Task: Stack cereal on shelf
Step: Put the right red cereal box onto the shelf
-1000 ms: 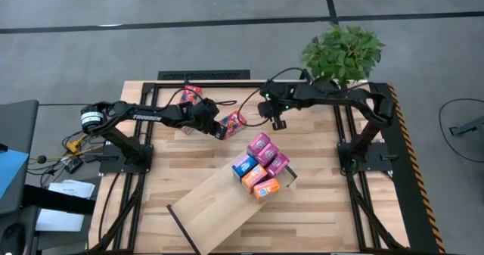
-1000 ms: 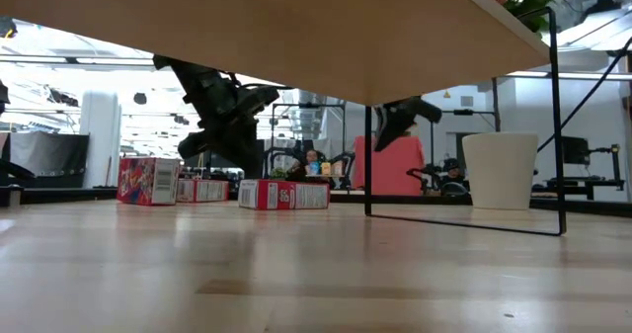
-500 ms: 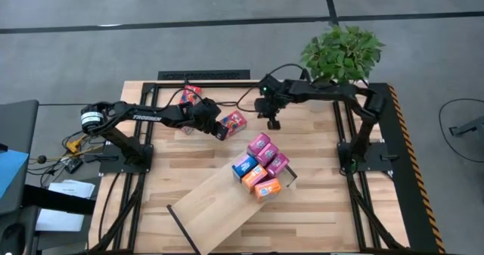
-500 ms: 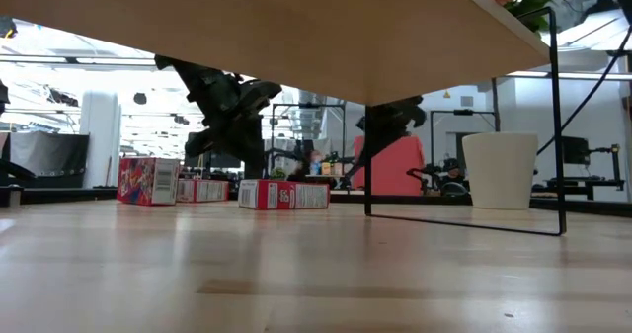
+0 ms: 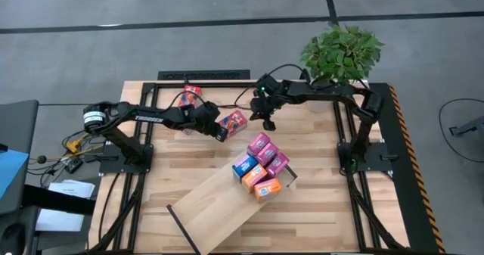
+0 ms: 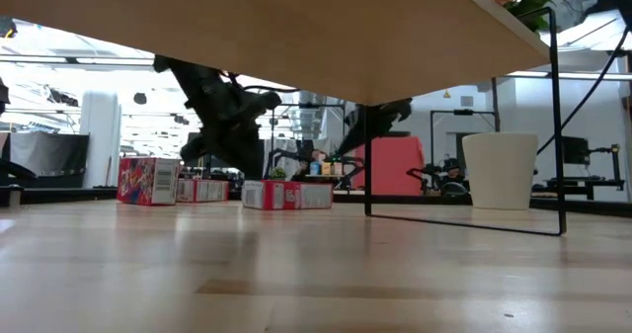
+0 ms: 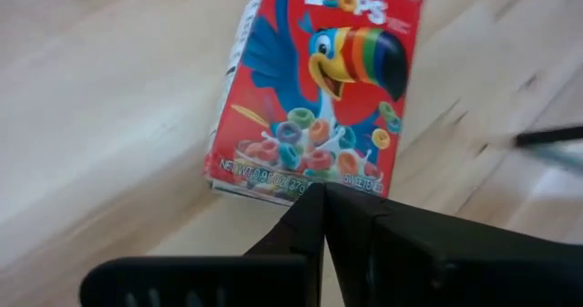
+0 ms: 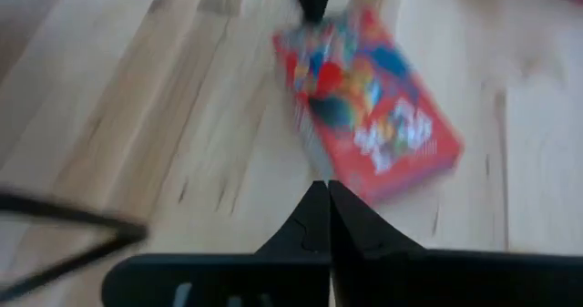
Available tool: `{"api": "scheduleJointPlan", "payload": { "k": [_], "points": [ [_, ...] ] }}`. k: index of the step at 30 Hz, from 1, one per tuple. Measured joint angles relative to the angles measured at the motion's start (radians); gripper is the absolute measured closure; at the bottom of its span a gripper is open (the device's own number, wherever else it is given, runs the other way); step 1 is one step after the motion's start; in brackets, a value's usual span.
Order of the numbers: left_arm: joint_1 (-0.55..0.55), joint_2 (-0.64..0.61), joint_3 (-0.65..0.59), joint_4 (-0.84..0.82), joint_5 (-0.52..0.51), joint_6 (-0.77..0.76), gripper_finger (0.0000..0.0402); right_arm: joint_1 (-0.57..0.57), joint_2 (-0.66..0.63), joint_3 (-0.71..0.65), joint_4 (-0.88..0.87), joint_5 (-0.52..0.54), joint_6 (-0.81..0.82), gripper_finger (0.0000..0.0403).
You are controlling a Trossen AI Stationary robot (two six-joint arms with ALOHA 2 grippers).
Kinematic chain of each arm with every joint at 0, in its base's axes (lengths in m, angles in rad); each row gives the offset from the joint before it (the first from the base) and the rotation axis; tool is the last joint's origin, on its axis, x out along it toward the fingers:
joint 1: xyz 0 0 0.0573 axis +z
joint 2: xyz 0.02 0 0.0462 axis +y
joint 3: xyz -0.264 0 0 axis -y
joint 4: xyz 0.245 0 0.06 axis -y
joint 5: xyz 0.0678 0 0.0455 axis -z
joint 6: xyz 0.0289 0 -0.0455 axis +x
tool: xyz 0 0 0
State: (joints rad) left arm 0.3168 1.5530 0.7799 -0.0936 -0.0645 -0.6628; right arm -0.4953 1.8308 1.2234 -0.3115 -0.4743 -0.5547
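Left gripper (image 5: 221, 133) closed, empty, tips touching the red cereal box (image 5: 234, 122) lying flat on the desk (image 5: 318, 209). Right gripper (image 5: 267, 124) closed, empty, just beside that box. 6 boxes on shelf (image 5: 208, 206), beyond both grippers.

Grey floor (image 5: 227, 51), potted plant (image 5: 342, 53)

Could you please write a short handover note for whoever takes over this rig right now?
Left gripper: shut, empty, tips at the end of the red box lying flat on the table.
Right gripper: shut, empty, just on the other side of that box.
Done: six boxes clustered at one end of the shelf.
Left: the red box between the grippers, plus more boxes at the table's far edge; none is gripped yet.
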Motion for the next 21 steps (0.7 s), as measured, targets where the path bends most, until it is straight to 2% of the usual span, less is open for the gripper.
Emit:
{"api": "scheduleJointPlan", "payload": {
  "k": [7,17,21],
  "points": [
    [-0.009,-0.013,-0.111,0.186,-0.01,-0.093,0.0401,-0.026,0.019,0.0,0.037,-0.042,0.053,0.0374],
    [-0.038,-0.015,-0.216,0.213,-0.03,-0.192,0.0401,-0.013,0.02,0.0,0.057,-0.011,0.061,0.0392],
    [-0.043,-0.012,-0.253,0.242,-0.03,-0.241,0.0401,-0.018,0.02,0.0,0.061,0.0,0.087,0.0374]
  ]
}}
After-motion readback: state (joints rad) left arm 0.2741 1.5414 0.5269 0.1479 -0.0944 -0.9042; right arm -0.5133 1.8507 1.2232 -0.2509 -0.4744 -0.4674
